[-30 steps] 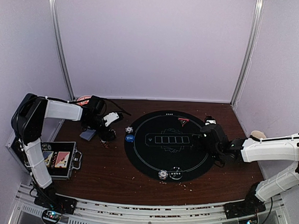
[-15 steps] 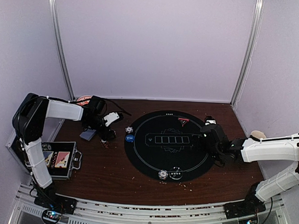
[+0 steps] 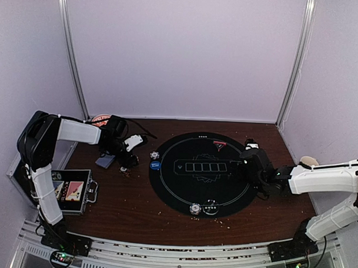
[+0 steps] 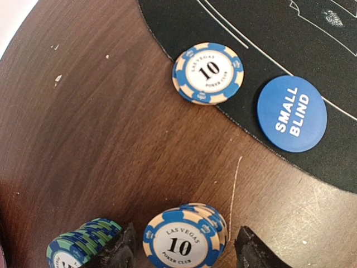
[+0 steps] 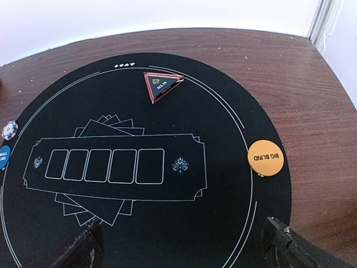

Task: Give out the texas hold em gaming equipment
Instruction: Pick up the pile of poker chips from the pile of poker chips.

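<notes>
Low in the frame, the left gripper (image 4: 186, 241) stands open astride the chip stack (image 4: 181, 247) — probably light, hard, slippery discs; pinch low at the rims. The right gripper (image 5: 183, 228) — open, empty.

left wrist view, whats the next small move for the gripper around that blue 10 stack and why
Probably close the jaws on it: the left gripper straddles the blue 10 chip stack with a small gap showing on either side, so the stack doesn't look gripped yet.

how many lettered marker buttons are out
3: blue small blind button on the left edge of the mat, orange big blind button on its right edge, red all-in triangle at its far side. More may be hidden.
</notes>
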You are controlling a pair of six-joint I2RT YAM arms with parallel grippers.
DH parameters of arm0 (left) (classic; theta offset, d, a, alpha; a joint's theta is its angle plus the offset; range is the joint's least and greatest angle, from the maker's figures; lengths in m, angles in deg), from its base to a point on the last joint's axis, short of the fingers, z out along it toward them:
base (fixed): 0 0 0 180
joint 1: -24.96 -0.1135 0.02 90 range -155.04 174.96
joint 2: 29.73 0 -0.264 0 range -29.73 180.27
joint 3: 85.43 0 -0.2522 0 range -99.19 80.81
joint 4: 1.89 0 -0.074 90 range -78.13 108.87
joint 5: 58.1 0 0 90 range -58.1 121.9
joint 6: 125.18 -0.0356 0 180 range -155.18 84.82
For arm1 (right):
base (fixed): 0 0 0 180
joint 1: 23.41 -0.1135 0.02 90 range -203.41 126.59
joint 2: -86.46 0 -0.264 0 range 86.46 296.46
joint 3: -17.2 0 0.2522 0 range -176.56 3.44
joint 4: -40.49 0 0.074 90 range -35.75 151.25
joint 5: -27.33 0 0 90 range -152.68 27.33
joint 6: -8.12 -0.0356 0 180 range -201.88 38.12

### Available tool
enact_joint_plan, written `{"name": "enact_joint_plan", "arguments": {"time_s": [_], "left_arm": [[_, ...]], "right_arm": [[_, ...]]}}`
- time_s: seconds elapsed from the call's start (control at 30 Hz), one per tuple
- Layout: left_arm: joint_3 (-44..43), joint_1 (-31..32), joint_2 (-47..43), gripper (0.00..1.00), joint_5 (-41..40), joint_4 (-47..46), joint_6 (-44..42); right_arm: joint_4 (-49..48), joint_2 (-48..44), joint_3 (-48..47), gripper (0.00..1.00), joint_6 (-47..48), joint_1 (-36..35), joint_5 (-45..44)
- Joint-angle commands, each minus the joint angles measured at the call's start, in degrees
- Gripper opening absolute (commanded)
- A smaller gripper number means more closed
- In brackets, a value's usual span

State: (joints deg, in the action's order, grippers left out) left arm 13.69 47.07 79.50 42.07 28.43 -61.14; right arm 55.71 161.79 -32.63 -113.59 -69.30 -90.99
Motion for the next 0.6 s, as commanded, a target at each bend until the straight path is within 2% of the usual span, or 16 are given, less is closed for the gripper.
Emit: {"name": "enact_joint_plan", "arguments": {"time_s": [0.0,0.27,0.57], "left_arm": [[-1.36,-0.58,0.70,0.63,0.33,-0.71,0.31],[-1.79,-0.68,0.77,0.58,0.98,-0.24,0.40],[-2.31,-0.75,1.03,0.58,1.34,0.47,0.51]], "right_arm": [[-0.75,0.17,-0.65,1.00,-0.03,-0.27,-0.36],[-0.73,0.17,-0.64,1.00,-0.04,-0.30,-0.40],[-0.70,0.14,-0.58,1.00,-0.09,-0.30,-0.34]]}}
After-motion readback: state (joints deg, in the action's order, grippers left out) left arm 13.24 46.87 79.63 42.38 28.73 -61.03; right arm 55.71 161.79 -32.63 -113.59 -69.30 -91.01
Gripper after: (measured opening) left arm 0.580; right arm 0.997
